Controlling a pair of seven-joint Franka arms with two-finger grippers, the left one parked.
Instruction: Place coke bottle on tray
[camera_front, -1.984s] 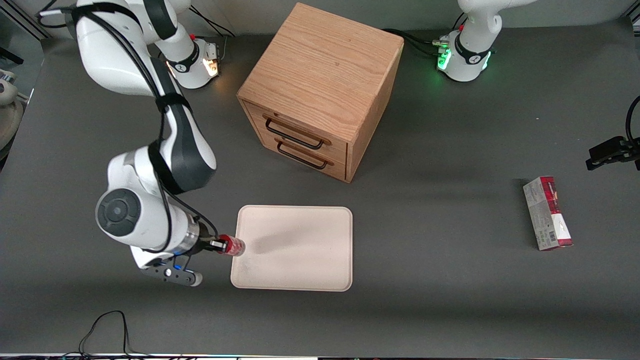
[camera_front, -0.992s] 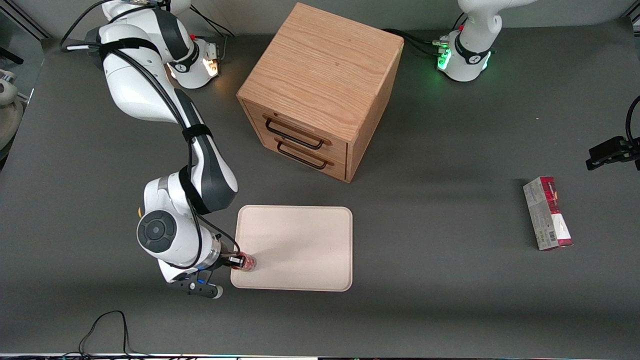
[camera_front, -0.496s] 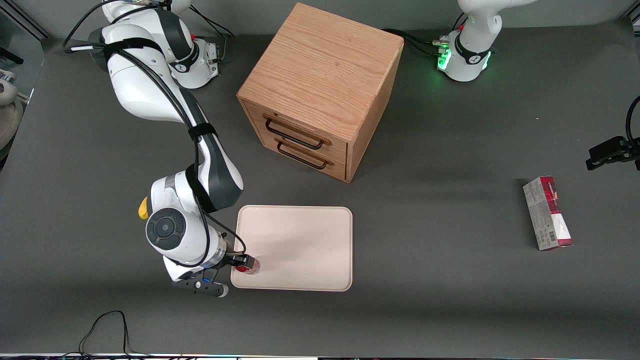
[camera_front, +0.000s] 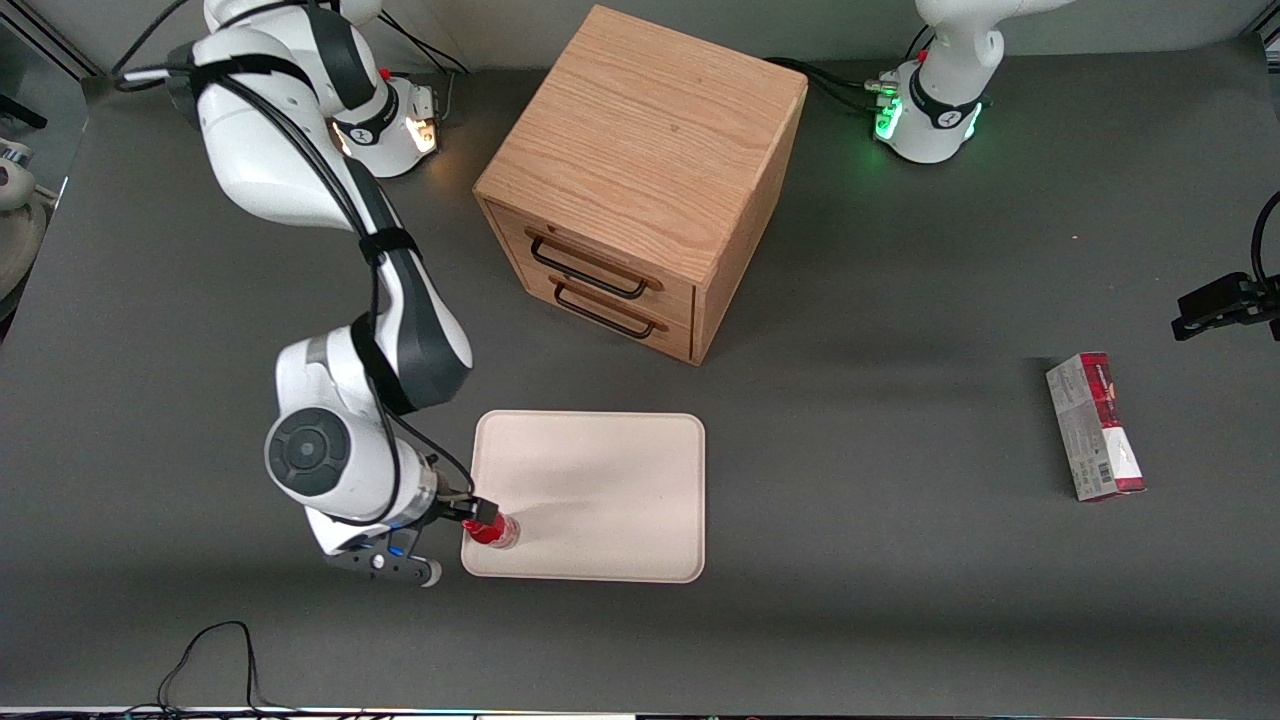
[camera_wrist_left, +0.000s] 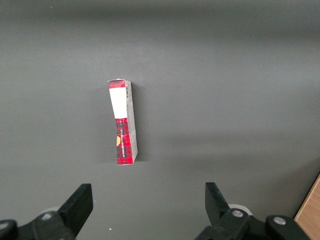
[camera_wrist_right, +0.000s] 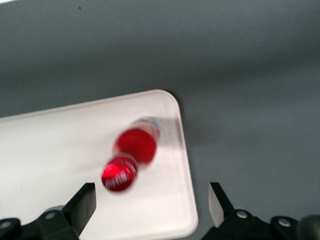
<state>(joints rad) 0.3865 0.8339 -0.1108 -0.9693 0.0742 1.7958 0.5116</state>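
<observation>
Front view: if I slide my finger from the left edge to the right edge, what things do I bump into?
gripper → coke bottle, standing on the tray → wooden drawer cabinet → red-and-grey carton box, toward the parked arm's end of the table.

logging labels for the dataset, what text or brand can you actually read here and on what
No text reads clearly.
Bottle on the tray: white marks on its red cap, too blurred to read.
Carton, toward the parked arm's end: print and a barcode, too small to read.
Cabinet: no text.
The gripper is open, above the bottle.
</observation>
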